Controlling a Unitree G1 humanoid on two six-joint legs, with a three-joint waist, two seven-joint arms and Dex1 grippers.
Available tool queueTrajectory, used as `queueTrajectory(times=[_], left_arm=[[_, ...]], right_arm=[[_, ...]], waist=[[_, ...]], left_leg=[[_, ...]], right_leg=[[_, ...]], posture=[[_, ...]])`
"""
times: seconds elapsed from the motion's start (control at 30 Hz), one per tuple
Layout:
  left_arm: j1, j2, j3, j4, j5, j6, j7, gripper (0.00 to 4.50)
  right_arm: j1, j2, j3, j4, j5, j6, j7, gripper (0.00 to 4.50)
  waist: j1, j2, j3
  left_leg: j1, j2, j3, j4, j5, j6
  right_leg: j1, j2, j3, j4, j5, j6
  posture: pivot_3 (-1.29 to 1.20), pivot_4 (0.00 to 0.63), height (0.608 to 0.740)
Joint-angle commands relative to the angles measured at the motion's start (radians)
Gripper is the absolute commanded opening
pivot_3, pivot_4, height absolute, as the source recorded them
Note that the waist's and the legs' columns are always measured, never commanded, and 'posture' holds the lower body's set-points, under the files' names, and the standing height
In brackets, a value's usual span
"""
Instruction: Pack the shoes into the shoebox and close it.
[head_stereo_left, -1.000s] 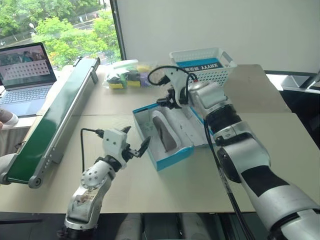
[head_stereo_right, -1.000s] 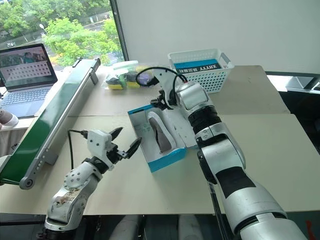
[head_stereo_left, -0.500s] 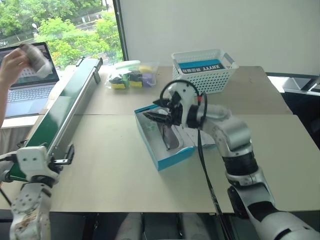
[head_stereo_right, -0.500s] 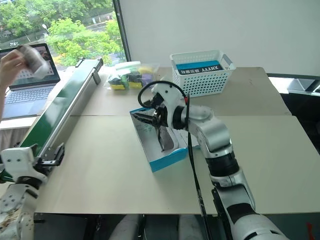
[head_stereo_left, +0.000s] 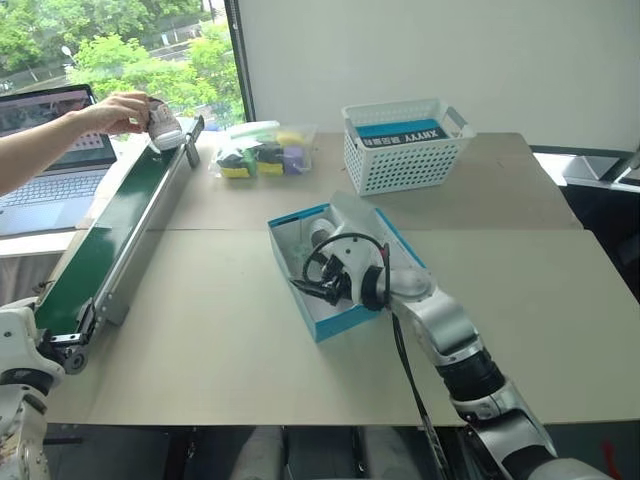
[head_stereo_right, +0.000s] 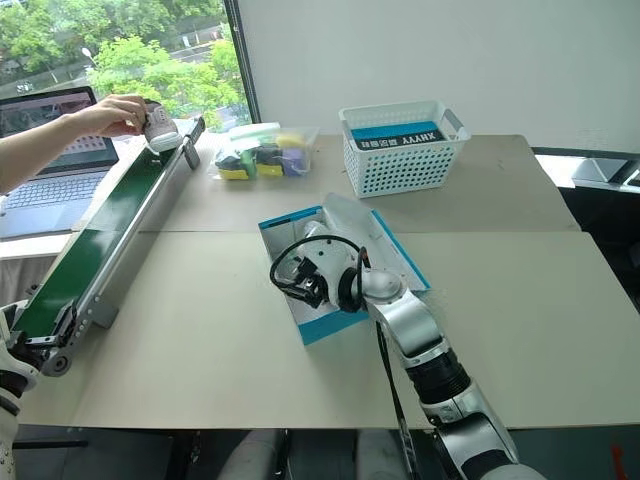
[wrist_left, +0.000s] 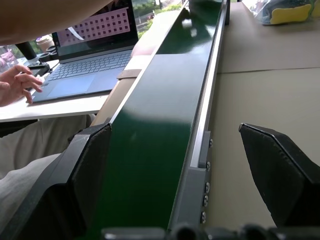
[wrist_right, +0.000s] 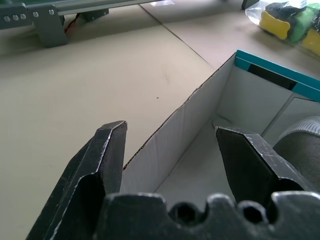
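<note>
— Cardboard shoebox (head_stereo_left: 335, 285) mid-counter, one shoe (wrist_right: 300, 142) inside, another (head_stereo_left: 163, 124) in a hand far left. Flimsy?
— Light; grip shoes midway. Both tools, left (wrist_left: 175, 170) and right (wrist_right: 170, 150), spread, empty.

— Where is the light coming from?
— Daylight is pouring in through the tall window with green trees behind it (head_stereo_left: 120, 60), washing the pale beige tabletop (head_stereo_left: 200, 340) evenly and leaving only soft shadows.
— Any glare?
— The long glossy dark-green conveyor belt (wrist_left: 155, 125) is reflecting a pale sheen.
— Blur?
— In the wrist views the black fingers (wrist_right: 100, 165) close to the lens are looking soft.
</note>
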Motion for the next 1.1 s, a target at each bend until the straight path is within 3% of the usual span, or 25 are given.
queueTrajectory(times=[0.03, 0.4, 0.53, 0.57, 1.1], left_arm=[[-0.010, 0.039, 0.016, 0.003, 0.012, -0.028, -0.006, 4.36], [-0.031, 0.043, 0.023, 0.035, 0.022, -0.036, 0.012, 4.43], [-0.026, 0.027, 0.025, 0.025, 0.013, -0.036, 0.028, 4.50], [-0.023, 0.023, 0.025, 0.020, 0.012, -0.036, 0.031, 4.50], [-0.011, -0.008, 0.025, -0.009, -0.016, -0.018, 0.069, 4.50]], right_arm=[[-0.015, 0.022, -0.021, -0.019, -0.003, -0.042, -0.022, 3.39], [-0.028, 0.050, -0.034, 0.032, -0.052, -0.015, -0.107, 3.45], [-0.022, 0.060, -0.045, 0.041, -0.044, -0.016, -0.106, 4.42], [-0.022, 0.062, -0.047, 0.041, -0.043, -0.017, -0.106, 4.46], [-0.028, 0.072, -0.027, 0.047, -0.079, -0.027, -0.093, 4.46]], waist=[[0.000, 0.000, 0.000], [0.000, 0.000, 0.000], [-0.001, 0.000, 0.000], [-0.002, 0.000, 0.000], [-0.002, -0.001, 0.000]], left_leg=[[0.000, 0.000, 0.000, 0.000, 0.000, 0.000], [0.000, 0.000, 0.000, 0.000, 0.000, 0.000], [0.000, 0.000, 0.000, 0.000, 0.000, 0.000], [0.000, 0.000, 0.000, 0.000, 0.000, 0.000], [0.000, 0.000, 0.000, 0.000, 0.000, 0.000]], right_leg=[[0.000, 0.000, 0.000, 0.000, 0.000, 0.000], [0.000, 0.000, 0.000, 0.000, 0.001, -0.001], [0.000, 0.000, 0.000, 0.000, 0.001, -0.001], [0.000, 0.000, 0.000, 0.000, 0.001, -0.001], [0.000, 0.000, 0.000, 0.000, 0.001, -0.002]], posture=[[0.00, 0.150, 0.729], [0.00, 0.150, 0.729], [0.00, 0.150, 0.729], [0.00, 0.150, 0.729], [0.00, 0.150, 0.729]])
